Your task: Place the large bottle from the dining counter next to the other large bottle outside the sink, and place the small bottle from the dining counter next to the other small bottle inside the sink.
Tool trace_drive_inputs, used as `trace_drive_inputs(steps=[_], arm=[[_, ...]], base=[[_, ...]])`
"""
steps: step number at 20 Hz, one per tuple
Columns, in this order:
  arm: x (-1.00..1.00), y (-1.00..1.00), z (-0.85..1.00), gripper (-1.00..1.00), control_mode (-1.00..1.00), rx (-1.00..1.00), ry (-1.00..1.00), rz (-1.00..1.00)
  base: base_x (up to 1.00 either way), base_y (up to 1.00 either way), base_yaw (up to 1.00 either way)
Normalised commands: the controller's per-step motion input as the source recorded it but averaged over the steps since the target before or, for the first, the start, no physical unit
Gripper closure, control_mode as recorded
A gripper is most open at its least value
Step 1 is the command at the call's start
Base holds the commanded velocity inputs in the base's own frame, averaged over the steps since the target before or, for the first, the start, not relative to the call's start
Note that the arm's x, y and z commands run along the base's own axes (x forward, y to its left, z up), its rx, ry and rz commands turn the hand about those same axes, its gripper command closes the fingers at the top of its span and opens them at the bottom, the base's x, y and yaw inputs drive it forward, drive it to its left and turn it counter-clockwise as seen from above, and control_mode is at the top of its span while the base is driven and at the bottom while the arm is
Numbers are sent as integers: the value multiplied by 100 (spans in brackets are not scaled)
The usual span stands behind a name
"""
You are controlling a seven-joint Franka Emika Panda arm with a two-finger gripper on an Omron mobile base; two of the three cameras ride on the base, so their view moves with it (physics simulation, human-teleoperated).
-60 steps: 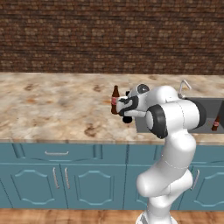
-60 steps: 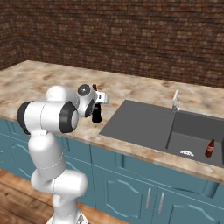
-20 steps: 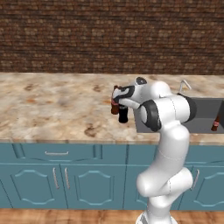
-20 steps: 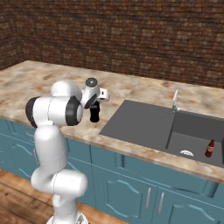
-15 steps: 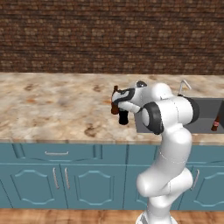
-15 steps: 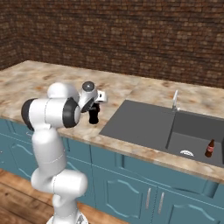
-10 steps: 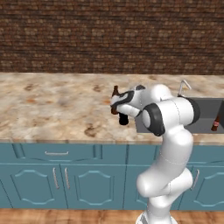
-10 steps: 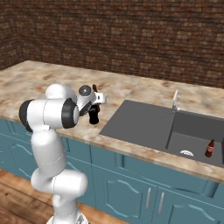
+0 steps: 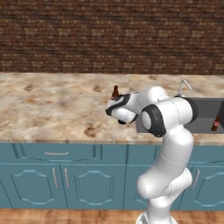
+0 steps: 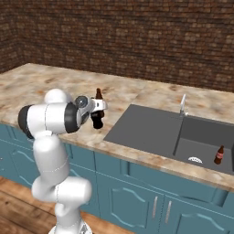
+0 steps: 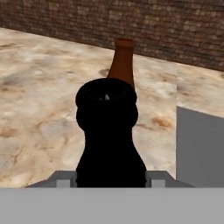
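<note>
1. Gripper (image 11: 109,181) clamped on black bottle (image 11: 107,131), one fingertip each side of its body; held upright over the counter (image 11: 35,96), left of the sink (image 10: 201,137). Cannot tell if its base touches the stone.
2. Bottles counted: three. One all black in the grip, one brown-necked bottle (image 11: 122,61) just behind it, one small red-brown bottle (image 10: 219,155) in the basin.
3. One sink, one faucet (image 10: 183,104), one pale drain (image 10: 195,160) just beside the red-brown bottle.
4. Around: brick wall (image 10: 137,36) behind, teal cabinets (image 10: 137,192) below the stone top.
5. In the way: brown-necked bottle right next to the held one, contact unclear; robot's own forearm across the front in the left base view.
6. Hand view: black bottle top-on, brown neck poking up behind.
7. Right base view: gripper (image 10: 97,111) side-on, black body (image 10: 97,121) below it, brown neck (image 10: 98,94) above.
8. Left base view: brown neck (image 9: 115,91) above the wrist, red-brown bottle (image 9: 215,122) at far right, faucet (image 9: 183,85).
</note>
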Motion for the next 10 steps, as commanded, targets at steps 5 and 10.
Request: trace_drive_inputs(steps=[5,10], arm=[[-33,-16,0,-100,-100,-1,-18,0],[-38,-22,0,-100,-100,0,-20,0]], base=[[0,0,0],[0,0,0]])
